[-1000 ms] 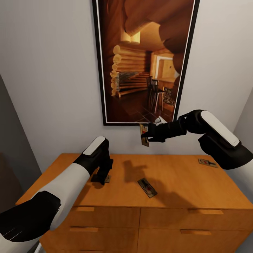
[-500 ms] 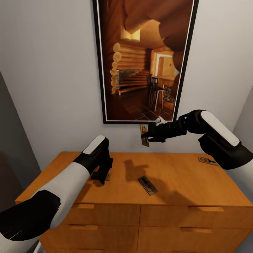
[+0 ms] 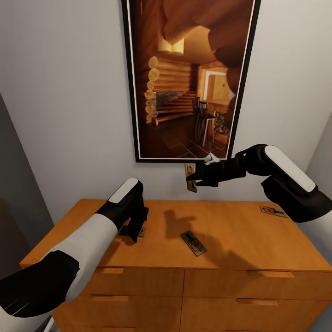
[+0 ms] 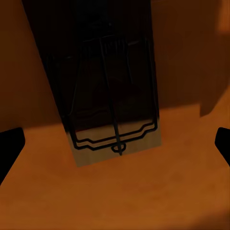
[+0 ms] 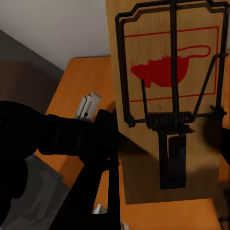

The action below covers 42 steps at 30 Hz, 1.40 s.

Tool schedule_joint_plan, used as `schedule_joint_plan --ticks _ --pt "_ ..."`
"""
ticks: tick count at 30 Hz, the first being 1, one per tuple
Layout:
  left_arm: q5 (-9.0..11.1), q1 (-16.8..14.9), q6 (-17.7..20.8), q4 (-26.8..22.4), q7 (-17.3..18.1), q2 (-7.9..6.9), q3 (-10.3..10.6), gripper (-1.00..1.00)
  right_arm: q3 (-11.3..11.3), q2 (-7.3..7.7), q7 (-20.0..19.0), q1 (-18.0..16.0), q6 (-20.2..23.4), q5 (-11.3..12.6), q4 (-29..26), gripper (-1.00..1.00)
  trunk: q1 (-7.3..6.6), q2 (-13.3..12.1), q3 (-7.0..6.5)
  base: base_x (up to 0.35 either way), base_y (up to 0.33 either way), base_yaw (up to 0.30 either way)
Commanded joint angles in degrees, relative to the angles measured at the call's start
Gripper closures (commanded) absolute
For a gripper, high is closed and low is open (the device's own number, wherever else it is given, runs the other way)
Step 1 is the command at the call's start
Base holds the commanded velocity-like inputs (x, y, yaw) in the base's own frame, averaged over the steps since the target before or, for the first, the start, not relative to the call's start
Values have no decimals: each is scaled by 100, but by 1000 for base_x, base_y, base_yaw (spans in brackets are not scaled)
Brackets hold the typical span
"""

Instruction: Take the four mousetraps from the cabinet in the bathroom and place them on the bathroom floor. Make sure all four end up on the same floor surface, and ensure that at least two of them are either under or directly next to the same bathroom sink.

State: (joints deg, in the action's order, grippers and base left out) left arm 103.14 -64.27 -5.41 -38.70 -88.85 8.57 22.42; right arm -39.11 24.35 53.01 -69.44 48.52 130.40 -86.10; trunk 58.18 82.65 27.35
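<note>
My right gripper (image 3: 192, 178) is shut on a mousetrap (image 3: 188, 177), holding it upright in the air in front of the wall, above the cabinet (image 3: 230, 258). The right wrist view shows this mousetrap (image 5: 167, 96) up close, with a red mouse print and a dark wire spring. My left gripper (image 3: 134, 234) hangs open just above a second mousetrap (image 3: 141, 232) on the left of the cabinet top. This mousetrap (image 4: 110, 100) lies in shadow between the dark fingertips (image 4: 9, 148). Two more mousetraps lie flat on the top, one in the middle (image 3: 193, 243) and one at the far right (image 3: 273, 211).
A tall framed picture (image 3: 189, 78) of a log interior hangs on the grey wall behind the cabinet. The drawer fronts with bar handles (image 3: 265, 275) face me below the top. A dark grey panel (image 3: 18, 203) stands at the left.
The head view has shifted slightly. My right gripper with its mousetrap has crept a touch to the right. The left arm stays put.
</note>
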Motion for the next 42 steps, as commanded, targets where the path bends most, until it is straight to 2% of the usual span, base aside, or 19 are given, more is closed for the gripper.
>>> schedule_joint_plan --ticks 1,33,34,42 --pt "27 2 -48 100 -4 -5 22 -100 -6 8 60 -8 -9 56 -4 100 33 3 9 0 0 0" --pt "22 2 -50 92 3 -48 13 -100 -17 24 60 -8 -9 56 -2 100 33 3 9 0 0 0" --pt "22 2 -51 92 2 -48 14 100 -17 24 60 -8 -9 56 -2 100 33 3 9 0 0 0" --pt "22 2 -29 96 6 -83 20 100 -17 26 60 -8 -9 56 7 100 33 3 9 0 0 0"
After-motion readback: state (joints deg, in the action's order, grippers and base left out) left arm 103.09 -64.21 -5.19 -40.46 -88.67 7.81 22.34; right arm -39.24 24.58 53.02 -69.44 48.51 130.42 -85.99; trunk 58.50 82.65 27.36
